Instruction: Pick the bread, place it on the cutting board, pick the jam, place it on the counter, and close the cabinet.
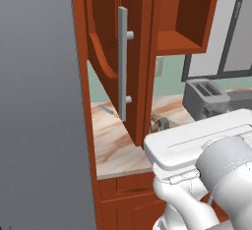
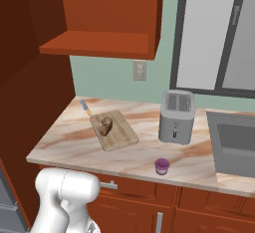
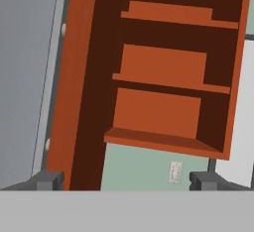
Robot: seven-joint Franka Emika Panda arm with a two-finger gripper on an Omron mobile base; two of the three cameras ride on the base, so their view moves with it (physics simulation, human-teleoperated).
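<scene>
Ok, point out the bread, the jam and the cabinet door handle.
bread (image 2: 105, 125), right base view, on its brown middle.
jam (image 2: 162, 166), right base view, on the purple jar's side.
cabinet door handle (image 1: 122, 69), left base view, halfway along the grey bar.

The arm (image 1: 206, 175) is glossy white, built of thick rounded segments, with a flat, round-cornered white slab on top marked by thin seam lines. A grey band rings one joint. The fingertips (image 3: 47, 180) are small, dark grey, blocky.
</scene>
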